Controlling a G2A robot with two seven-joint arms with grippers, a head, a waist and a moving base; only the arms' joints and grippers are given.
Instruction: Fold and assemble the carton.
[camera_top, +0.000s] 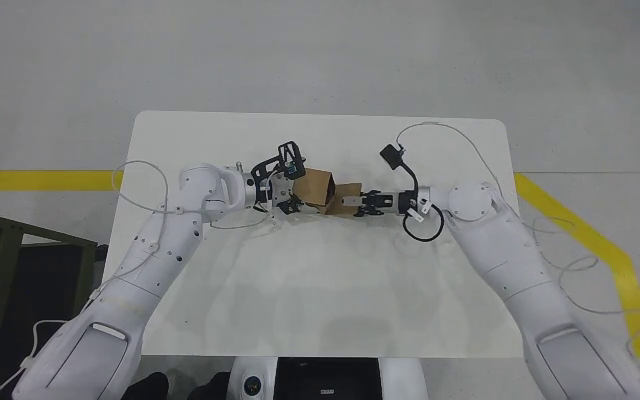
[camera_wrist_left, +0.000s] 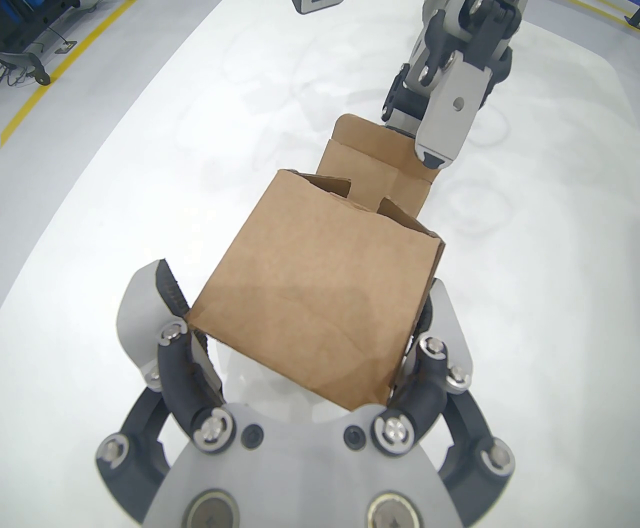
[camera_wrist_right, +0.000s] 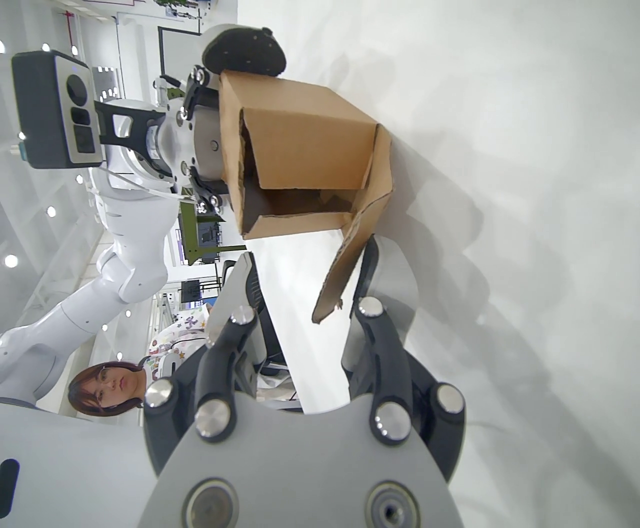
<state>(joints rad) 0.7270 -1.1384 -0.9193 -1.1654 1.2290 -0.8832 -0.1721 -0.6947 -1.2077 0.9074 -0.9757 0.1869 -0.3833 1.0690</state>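
While the left gripper (camera_wrist_left: 300, 279) has its fingers (camera_wrist_left: 170, 295) spread wide on either side of the carton (camera_wrist_left: 320, 295), holding the brown body by its closed end, we're clearly in the flap-folding step, and the open end is not yet shut. From the top view the carton sits between the two arms over the far half of the table (camera_top: 330, 290), its open mouth turned toward the right gripper (camera_wrist_right: 309, 255). Whether it rests on the table or hangs above it, I cannot tell.

At that mouth the short side flaps (camera_wrist_left: 330, 186) look partly turned in. The long flap (camera_wrist_right: 350, 250) juts straight out, unfolded, and runs down into the gap between the right gripper's fingers. Those fingers are spread apart and pinch nothing. The flap simply lies against the inner face of one of them.

So what does the next move call for? By my read, the right arm has to swing that long flap over on its crease and close it across the mouth, with its end tab tucked inside the wall. That needs the pushing finger flat behind the flap, near the hinge line rather than out at the tip. The left grip must hold firm so the body doesn't twist or slide away under the push.
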